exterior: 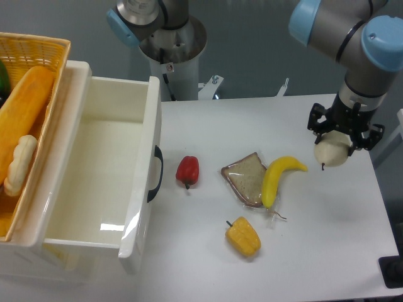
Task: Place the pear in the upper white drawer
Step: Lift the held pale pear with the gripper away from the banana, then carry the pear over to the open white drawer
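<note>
The pale cream pear (332, 153) hangs above the right side of the table, stem pointing down. My gripper (343, 133) is shut on the pear from above, its black fingers at the fruit's top. The upper white drawer (141, 214) stands pulled open at the left, its dark curved handle facing the table. Its inside shows bare white walls and floor. The pear is far to the right of the drawer.
On the table lie a red pepper (187, 170), a bagged slice of bread (247, 178), a yellow banana (276, 177) and a yellow pepper (244, 236). A woven yellow basket (44, 47) with produce sits on the drawer unit at far left.
</note>
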You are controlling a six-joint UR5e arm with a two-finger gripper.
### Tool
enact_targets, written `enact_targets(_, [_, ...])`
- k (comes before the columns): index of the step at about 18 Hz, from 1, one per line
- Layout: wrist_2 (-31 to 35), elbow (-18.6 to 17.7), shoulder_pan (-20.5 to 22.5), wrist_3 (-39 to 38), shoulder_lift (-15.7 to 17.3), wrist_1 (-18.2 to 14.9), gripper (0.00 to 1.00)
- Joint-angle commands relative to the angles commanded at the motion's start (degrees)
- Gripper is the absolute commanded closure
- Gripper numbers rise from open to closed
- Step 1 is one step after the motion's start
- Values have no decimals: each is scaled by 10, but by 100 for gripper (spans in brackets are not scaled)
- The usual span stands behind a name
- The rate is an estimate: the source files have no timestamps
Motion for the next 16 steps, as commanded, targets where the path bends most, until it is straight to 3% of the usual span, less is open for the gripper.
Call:
enact_targets(7, [3,-19,-21,-24,24,-5,74])
enact_targets(11, [-32,-50,-41,-47,60,-4,80])
enact_targets(16, [-69,-77,-77,-93,126,-7,80])
